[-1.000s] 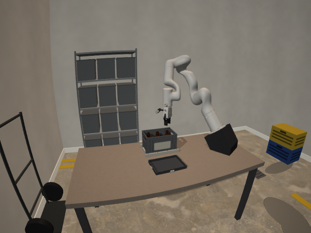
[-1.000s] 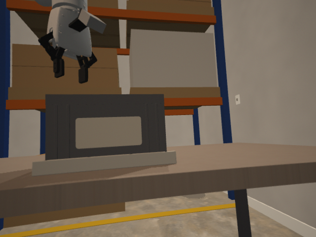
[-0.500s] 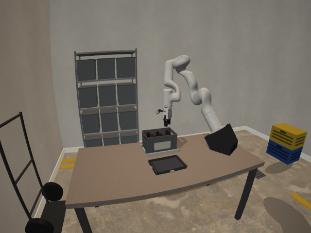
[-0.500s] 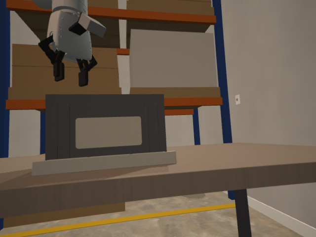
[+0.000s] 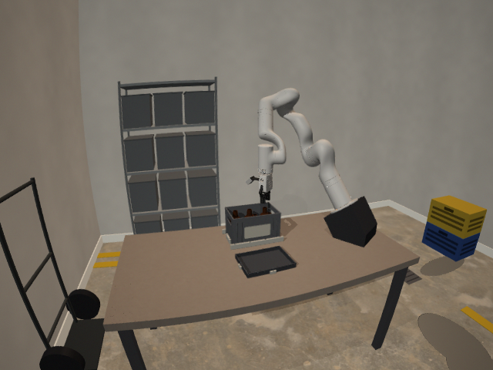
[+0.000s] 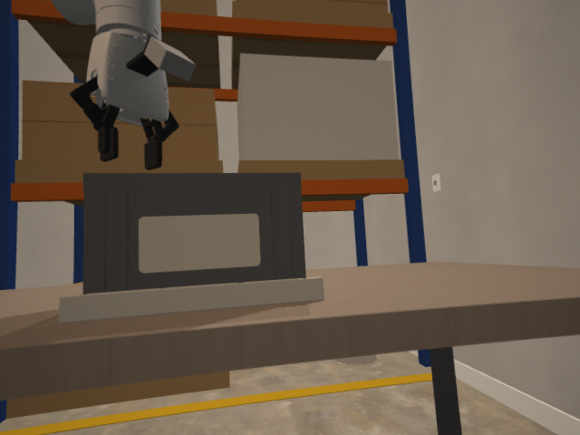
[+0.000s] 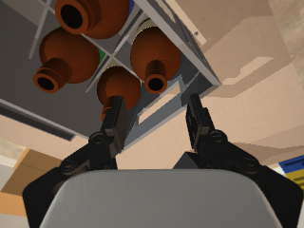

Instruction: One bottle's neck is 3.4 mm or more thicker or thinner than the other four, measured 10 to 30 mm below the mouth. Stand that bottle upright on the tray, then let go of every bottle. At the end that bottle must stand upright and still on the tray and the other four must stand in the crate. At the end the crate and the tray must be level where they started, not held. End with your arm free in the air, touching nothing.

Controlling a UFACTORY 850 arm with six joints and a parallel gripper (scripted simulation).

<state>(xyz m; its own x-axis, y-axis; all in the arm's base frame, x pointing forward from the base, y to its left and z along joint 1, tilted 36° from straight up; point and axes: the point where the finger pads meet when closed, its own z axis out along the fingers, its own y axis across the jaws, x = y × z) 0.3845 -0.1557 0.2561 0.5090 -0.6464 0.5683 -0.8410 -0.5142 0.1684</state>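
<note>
The brown table [image 5: 191, 287] fills the lower middle of the top view, with the white arm [image 5: 306, 139] bending over it from a black base at right centre. The dark crate [image 5: 252, 229] stands on a pale plinth at the centre of that view, and the low black tray [image 5: 243, 266] lies just in front of it, bare of any bottle. In the wrist view the brown bottles [image 7: 156, 57] fill the upper left, upright in the crate's cells; which neck is the odd one cannot be told from here, though the mouths look unequal in width. The gripper [image 6: 130, 159] hangs just above the crate's rim at the upper left of the exterior view, its jaws spread partway and holding nothing, one finger [image 7: 114, 119] overlapping a bottle neck in the wrist view. The bottles look like glass: rigid, smooth, probably slippery and breakable, so a grip around the neck just under the lip, lifted straight up, seems safest
</note>
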